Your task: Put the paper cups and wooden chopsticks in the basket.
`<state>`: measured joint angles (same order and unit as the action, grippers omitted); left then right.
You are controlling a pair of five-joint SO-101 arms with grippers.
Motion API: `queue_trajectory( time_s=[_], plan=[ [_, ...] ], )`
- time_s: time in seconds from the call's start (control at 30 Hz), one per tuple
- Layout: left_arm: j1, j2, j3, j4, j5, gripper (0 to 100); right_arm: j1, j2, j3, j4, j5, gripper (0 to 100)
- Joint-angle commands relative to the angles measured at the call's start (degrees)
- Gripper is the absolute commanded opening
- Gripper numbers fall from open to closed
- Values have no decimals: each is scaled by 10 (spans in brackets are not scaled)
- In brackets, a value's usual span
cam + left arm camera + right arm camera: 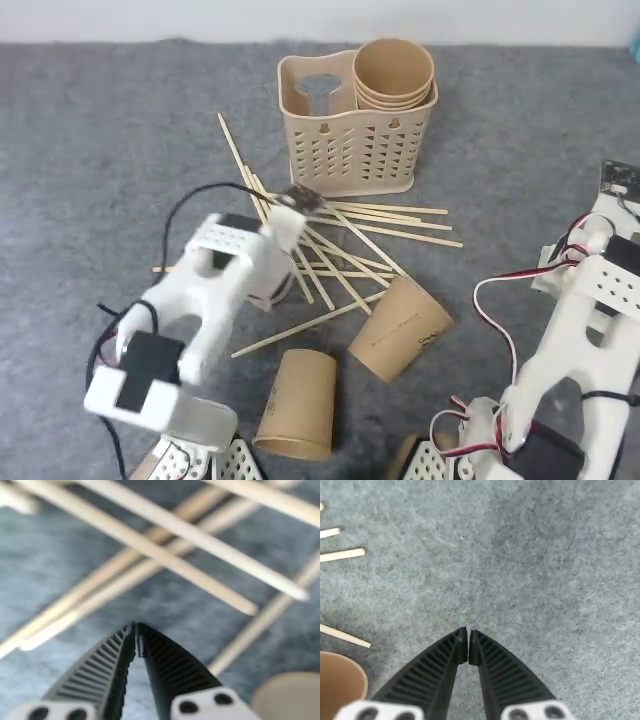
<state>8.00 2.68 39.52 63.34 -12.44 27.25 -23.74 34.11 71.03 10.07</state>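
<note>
- Basket [345, 150] stands upper centre, stacked cups [393, 70] inside.
- Two paper cups [400, 328] lie lower centre.
- Chopsticks [400, 233] sprawl mid-frame; pick one uncrossed end.
- Left gripper [136, 630], closed empty above them, should open first; right gripper [468, 635] closed too.

The left arm [215, 290] stretches forward from the near left edge, with its wrist tipped downward. The left gripper [136, 630] has its jaws closed, tips touching. The right arm [585, 320] stretches forward at the right. The right gripper [468, 632] points down, jaws pressed together and holding nothing.
</note>
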Motion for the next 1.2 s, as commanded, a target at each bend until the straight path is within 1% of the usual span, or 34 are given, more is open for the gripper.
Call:
queue_trajectory(
  time_s=[0.0, 0.1, 0.2, 0.3, 0.43, 0.5, 0.6, 0.63, 0.7, 0.8, 0.87, 0.9, 0.97, 1.07, 1.17],
  plan=[
    [-62, 10, -75, 18, 0, 12, -8, -1, -27, 6, -4, 24],
    [-76, 10, -102, 67, -4, 12, -26, -2, -27, 27, -2, 24],
    [-98, 9, -131, 112, -26, 12, -67, -8, -31, 70, 22, 24],
    [-135, -4, -164, 137, -60, 12, -96, -9, -32, 81, 25, 24],
    [-181, -90, -175, 167, -81, 12, -131, -17, -32, 87, 28, 27],
    [-188, -149, -173, 196, -94, 12, -153, -44, -35, 99, 27, 65],
    [-185, -233, -164, 251, -95, 13, -206, -100, -76, 151, 25, 172],
    [-183, -256, -161, 271, -95, 13, -225, -116, -93, 169, 24, 192],
    [-173, -287, -156, 315, -94, 42, -267, -134, -125, 194, 5, 188],
    [-158, -302, -145, 373, -94, 149, -334, -124, -138, 213, -20, 175],
    [-143, -305, -126, 373, -103, 212, -364, -95, -137, 213, -20, 175],
    [-135, -305, -116, 373, -121, 231, -375, -76, -140, 217, -19, 176],
    [-119, -307, -98, 373, -151, 233, -390, -41, -141, 218, -18, 176],
    [-117, -307, -87, 369, -160, 212, -397, 0, -140, 217, 3, 177],
    [-126, -307, -87, 367, -171, 210, -405, 14, -137, 216, 7, 177]
  ],
)
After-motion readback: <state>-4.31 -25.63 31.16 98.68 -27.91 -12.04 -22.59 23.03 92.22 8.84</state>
